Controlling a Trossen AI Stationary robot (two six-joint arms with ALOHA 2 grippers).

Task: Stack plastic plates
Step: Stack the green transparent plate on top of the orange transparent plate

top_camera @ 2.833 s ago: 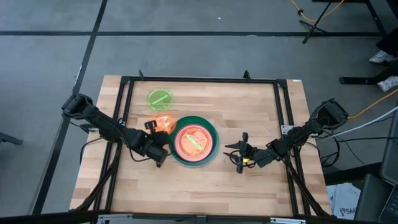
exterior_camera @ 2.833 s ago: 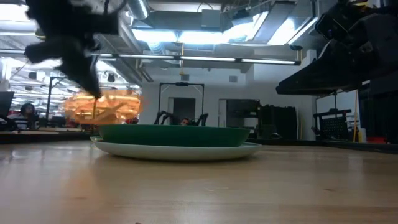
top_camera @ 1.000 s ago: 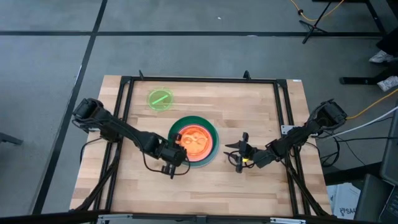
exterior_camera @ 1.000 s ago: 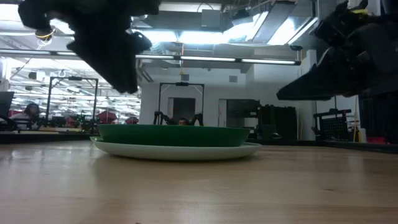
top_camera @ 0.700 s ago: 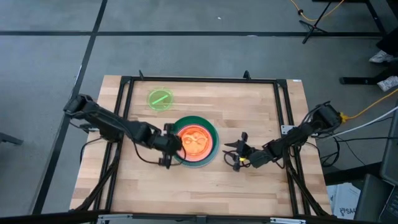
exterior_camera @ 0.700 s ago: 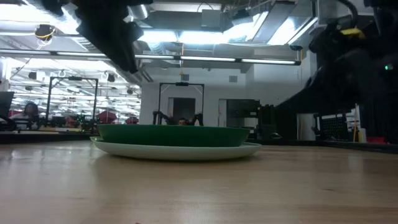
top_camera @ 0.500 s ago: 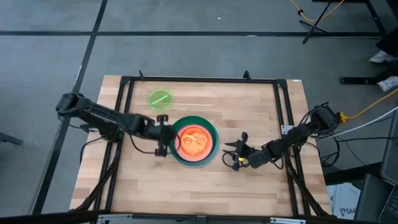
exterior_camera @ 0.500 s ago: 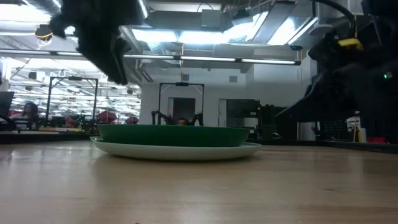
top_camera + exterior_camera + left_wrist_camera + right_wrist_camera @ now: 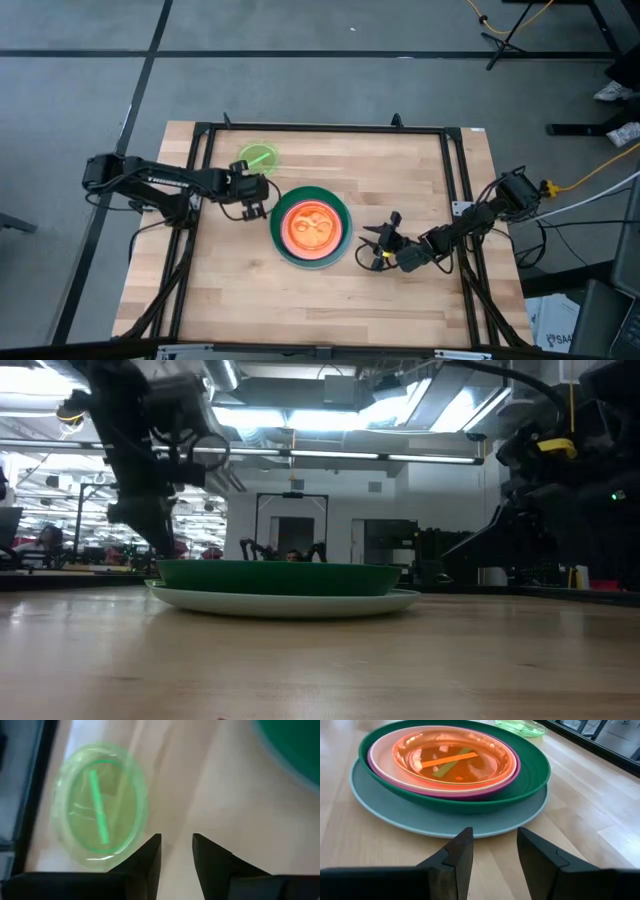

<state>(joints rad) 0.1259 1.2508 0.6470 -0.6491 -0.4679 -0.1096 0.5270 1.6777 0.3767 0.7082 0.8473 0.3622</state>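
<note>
A stack of plastic plates (image 9: 311,227) lies mid-table: a light blue plate (image 9: 445,822) at the bottom, then a dark green one (image 9: 532,767), a magenta rim (image 9: 512,775), and an orange plate (image 9: 452,757) on top. A single neon green plate (image 9: 259,158) lies flat near the far left, also seen in the left wrist view (image 9: 100,805). My left gripper (image 9: 252,192) hovers open between this plate and the stack, with nothing between its fingers (image 9: 176,852). My right gripper (image 9: 372,243) stands open just right of the stack, low over the table, facing it (image 9: 492,855).
A black metal frame (image 9: 320,128) runs along the table's far edge and down both sides. Bare wood lies near the front edge and at the far right. In the low view the stack (image 9: 285,585) sits between the left arm (image 9: 150,470) and the right arm (image 9: 560,480).
My left gripper has drawn back from the near left side of the stack and gone toward the table's far edge and a little left, toward the neon green plate. The orange plate stays on top of the stack.
</note>
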